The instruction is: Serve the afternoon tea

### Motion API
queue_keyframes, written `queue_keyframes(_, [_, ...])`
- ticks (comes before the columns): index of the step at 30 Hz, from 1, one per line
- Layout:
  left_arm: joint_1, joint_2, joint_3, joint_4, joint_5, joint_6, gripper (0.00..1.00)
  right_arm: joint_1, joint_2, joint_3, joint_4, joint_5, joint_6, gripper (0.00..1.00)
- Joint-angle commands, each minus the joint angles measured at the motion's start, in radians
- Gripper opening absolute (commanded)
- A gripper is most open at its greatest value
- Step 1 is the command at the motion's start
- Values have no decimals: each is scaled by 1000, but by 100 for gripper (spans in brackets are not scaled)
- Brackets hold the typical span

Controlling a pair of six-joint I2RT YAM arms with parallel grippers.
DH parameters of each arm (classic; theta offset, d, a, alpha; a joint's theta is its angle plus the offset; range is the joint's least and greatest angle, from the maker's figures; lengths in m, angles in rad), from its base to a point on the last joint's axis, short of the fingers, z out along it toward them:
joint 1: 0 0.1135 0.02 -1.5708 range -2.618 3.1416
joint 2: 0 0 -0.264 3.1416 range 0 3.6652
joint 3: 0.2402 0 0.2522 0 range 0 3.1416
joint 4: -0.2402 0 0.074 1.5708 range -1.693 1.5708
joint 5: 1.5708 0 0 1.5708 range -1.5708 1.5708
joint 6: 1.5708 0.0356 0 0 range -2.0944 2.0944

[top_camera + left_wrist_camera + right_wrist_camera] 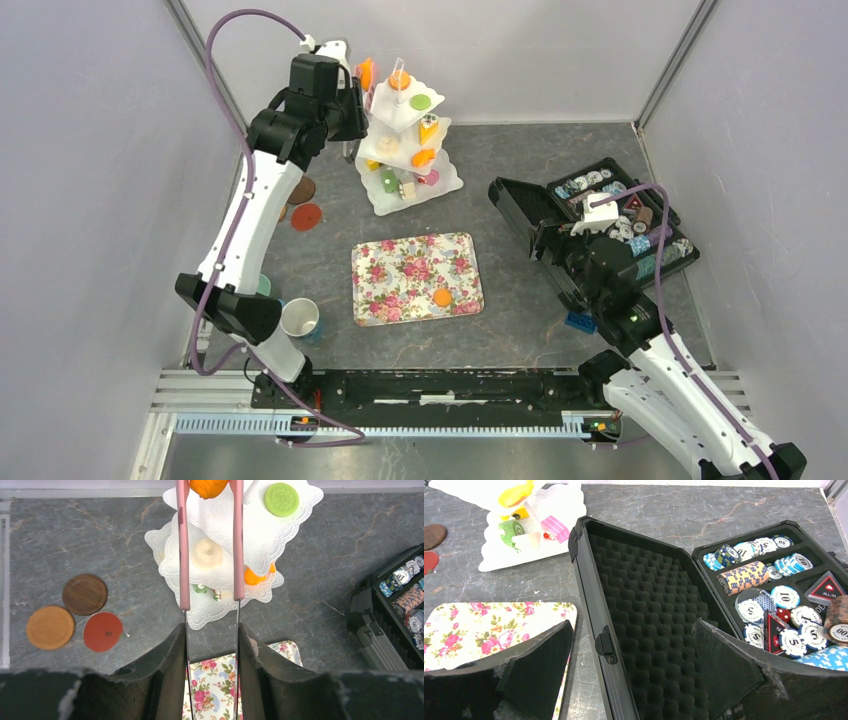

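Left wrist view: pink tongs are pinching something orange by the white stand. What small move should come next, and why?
Probably move it a little onto the white stand and let it go there. The left gripper clamps the pink tongs, whose tips pinch an orange cake by the white stand.
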Motion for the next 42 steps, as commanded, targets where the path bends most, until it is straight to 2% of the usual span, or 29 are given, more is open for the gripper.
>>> queue_keyframes(1, [4, 37, 79, 71, 48, -30, 23, 5, -9, 48, 7, -2, 3, 98])
queue_keyframes(8, [6, 91, 67, 69, -6, -20, 25, 4, -9, 52, 6, -6, 7, 98])
queue_keyframes(15, [9, 119, 63, 70, -1, -23, 28, 4, -3, 58, 3, -10, 8, 98])
queue_keyframes(21, [8, 103, 29, 68, -6, -25, 38, 5, 0, 50, 7, -6, 6, 98])
queue_keyframes(25, [8, 84, 25, 66, -7, -19, 53, 5, 8, 47, 13, -10, 8, 98])
queue_keyframes(29, [9, 65, 30, 56, -16, -13, 57, 5, 8, 41, 16, -11, 11, 98])
queue_keyframes(36, [9, -44, 2, 54, -8, -25, 58, 5, 13, 37, 20, -15, 14, 98])
queue_keyframes(39, [9, -137, -79, 61, -33, -24, 59, 4, 16, 32, 23, -16, 17, 98])
queue_keyframes(42, [8, -255, -226, 81, -37, -16, 61, 5, 16, 23, 29, -19, 18, 98])
